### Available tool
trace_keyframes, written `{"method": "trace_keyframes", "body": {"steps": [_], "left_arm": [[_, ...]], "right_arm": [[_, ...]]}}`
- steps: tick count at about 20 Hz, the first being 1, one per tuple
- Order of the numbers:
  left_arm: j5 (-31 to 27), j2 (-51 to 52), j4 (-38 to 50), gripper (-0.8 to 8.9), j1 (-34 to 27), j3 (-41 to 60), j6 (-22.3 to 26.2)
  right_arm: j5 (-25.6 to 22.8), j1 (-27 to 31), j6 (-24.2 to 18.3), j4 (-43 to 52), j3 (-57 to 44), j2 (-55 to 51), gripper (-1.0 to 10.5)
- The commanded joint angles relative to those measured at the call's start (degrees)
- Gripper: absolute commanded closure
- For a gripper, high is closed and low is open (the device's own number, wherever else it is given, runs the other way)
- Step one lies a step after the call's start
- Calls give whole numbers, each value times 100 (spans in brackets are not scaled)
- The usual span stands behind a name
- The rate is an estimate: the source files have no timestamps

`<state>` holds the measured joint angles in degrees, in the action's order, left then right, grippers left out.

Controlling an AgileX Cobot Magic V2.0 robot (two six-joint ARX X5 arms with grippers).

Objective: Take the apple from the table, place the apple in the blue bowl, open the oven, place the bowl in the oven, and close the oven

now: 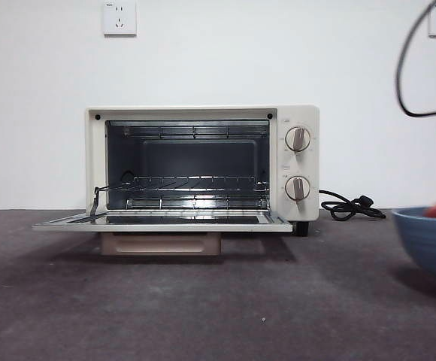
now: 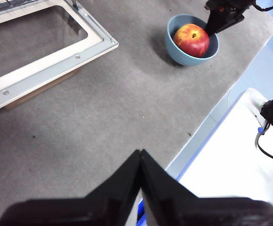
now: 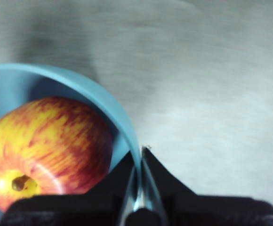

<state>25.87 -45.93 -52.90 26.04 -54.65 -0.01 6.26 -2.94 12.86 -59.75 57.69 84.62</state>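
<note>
oven (image 1: 203, 162) cavity open, lowered door (image 1: 161, 221) juts over table (image 1: 203, 308)

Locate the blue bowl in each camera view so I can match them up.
Front view: blue bowl cut off at the right edge.
Left wrist view: far across the table, right hand at its rim.
Right wrist view: rim pinched by the right hand.
Shared landmark: the apple inside it.

Right end effector (image 3: 139, 162) pinched on blue bowl (image 3: 127, 127) rim, left end effector (image 2: 141, 157) closed, empty

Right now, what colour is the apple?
Red streaked with yellow, the apple shows best in the right wrist view.
</note>
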Motion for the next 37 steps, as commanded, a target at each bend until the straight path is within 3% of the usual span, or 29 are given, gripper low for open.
{"method": "trace_keyframes", "body": {"steps": [1, 6, 12, 17, 27, 31, 37], "left_arm": [[7, 46, -70, 819, 15, 15, 24], [4, 46, -177, 819, 15, 13, 24], [2, 44, -256, 819, 15, 15, 24], [2, 46, -297, 819, 15, 13, 31], [2, 46, -339, 819, 15, 15, 63], [2, 46, -507, 819, 15, 13, 74], [2, 66, -649, 819, 15, 15, 179]], "right_arm": [[61, -446, 492, 118, 417, -22, 962], [232, -1314, 986, 170, 1993, 457, 963], [315, -1947, 1309, -634, 4476, 2302, 962], [933, -2151, 2332, -603, 5696, 3309, 962], [546, -2223, 4113, -262, 5989, 3633, 962], [522, -2221, 4286, -109, 5989, 3748, 962], [116, -2223, 4266, -153, 5989, 3814, 959]]}}
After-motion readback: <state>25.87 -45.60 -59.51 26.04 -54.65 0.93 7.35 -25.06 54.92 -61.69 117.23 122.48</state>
